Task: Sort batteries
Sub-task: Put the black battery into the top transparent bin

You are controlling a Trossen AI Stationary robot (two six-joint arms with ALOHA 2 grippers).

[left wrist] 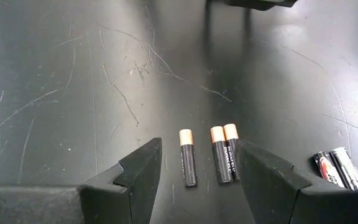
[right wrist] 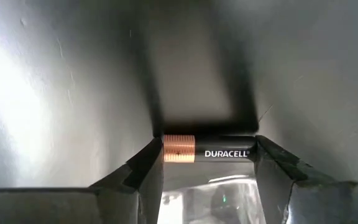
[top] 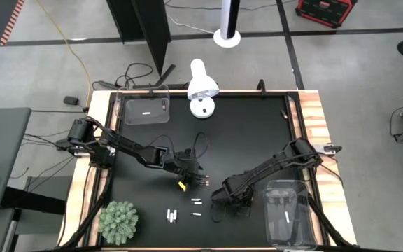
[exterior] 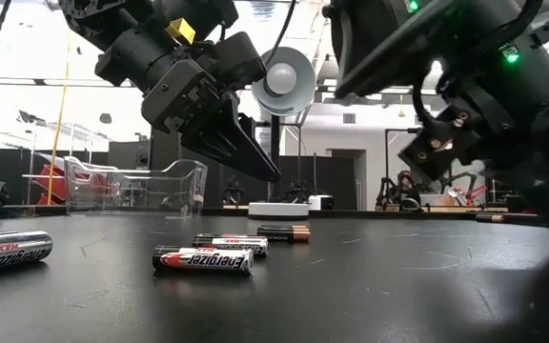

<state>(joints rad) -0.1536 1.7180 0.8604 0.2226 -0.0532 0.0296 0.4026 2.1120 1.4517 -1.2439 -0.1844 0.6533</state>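
Holding a Duracell battery (right wrist: 207,153) crosswise in my right gripper (right wrist: 207,163) just above the table, I judge it needs carrying to the right bin (top: 287,210); my left gripper (left wrist: 197,177) hovers open over three copper-topped batteries (left wrist: 210,155).

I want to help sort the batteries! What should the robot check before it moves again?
1. Right gripper holding a battery: ok. A copper-and-black battery sits crosswise between its fingers.
2. Battery lifted off the table: cannot tell from these views.
3. Bin on the right ready: ok. It lies beside the right arm, with a white battery already in it.
4. Left gripper open: ok. Its fingers stand wide apart above three copper-topped batteries.
5. Left gripper lined up on only one battery: not ok. All three lie between its fingers, two of them touching.
6. The arms apart from each other: ok in the high view.
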